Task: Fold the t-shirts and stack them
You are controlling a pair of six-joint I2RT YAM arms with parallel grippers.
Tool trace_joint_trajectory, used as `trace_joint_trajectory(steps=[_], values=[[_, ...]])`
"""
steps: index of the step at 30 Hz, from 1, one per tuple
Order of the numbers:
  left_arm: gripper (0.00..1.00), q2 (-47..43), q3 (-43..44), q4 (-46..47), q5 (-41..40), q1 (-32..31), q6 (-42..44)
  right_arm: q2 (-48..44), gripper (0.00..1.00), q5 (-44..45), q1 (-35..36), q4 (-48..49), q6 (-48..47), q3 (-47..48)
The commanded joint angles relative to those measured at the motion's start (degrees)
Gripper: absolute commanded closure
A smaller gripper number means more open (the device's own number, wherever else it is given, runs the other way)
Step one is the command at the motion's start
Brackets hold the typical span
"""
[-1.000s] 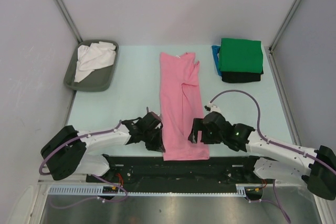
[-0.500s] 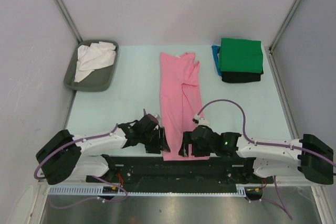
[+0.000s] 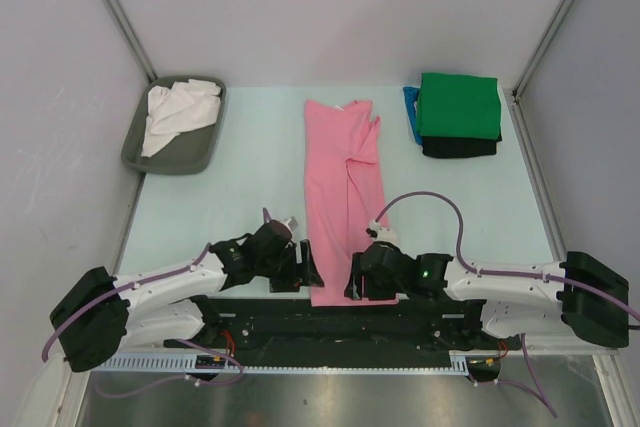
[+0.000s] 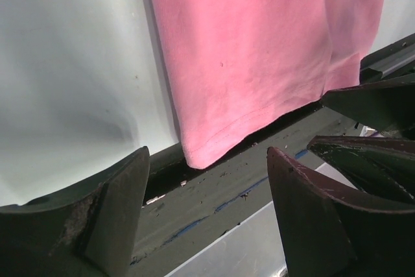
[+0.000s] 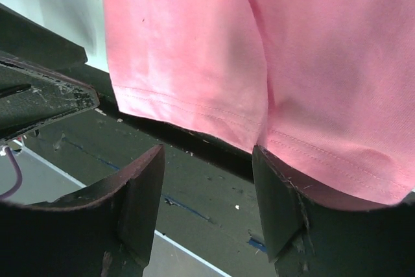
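The pink t-shirt (image 3: 340, 187) lies folded into a long narrow strip down the middle of the table, its hem at the near edge. My left gripper (image 3: 307, 266) is just left of that hem corner, open and empty; the left wrist view shows the pink hem (image 4: 246, 56) ahead of the left gripper (image 4: 207, 183). My right gripper (image 3: 353, 282) is over the hem's near edge, open. In the right wrist view the pink hem (image 5: 207, 50) hangs just past the right gripper (image 5: 207, 189), touching one fingertip (image 5: 279, 173). The green t-shirt (image 3: 458, 104) tops a folded stack on black (image 3: 458, 148) and blue (image 3: 411, 110).
A grey tray (image 3: 135, 147) at the back left holds the crumpled white t-shirt (image 3: 175, 112). The black base rail (image 3: 330, 319) runs along the table's near edge, right under both grippers. White walls and metal posts close in the sides.
My left gripper has opened and stayed just left of the hem corner. My right arm has swung in and down to the hem's near edge, its jaws narrowing somewhat.
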Motion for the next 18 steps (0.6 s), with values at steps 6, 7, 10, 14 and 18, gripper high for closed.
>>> trace_joint_trajectory(steps=[6, 7, 10, 14, 18], values=[[0.22, -2.39, -0.78, -1.47, -1.62, -0.19, -0.67, -1.68, 0.39, 4.79, 0.31, -3.59, -0.04, 0.07], [0.22, -2.39, -0.78, -1.29, -1.62, -0.28, -0.67, -1.94, 0.39, 5.14, 0.23, -4.56, 0.05, 0.07], [0.22, -2.04, -0.78, -1.11, -1.53, -0.19, -0.67, -2.39, 0.39, 5.5, 0.31, -5.18, -0.13, -0.02], [0.22, -1.07, -0.25, -0.85, -1.27, -0.28, -0.76, -0.72, 0.39, 5.06, 0.23, -4.22, -0.13, -0.02], [0.21, -0.98, 0.01, -1.29, -1.35, -0.19, -0.58, 1.83, 0.4, 4.01, 0.32, -1.15, -0.22, -0.63]])
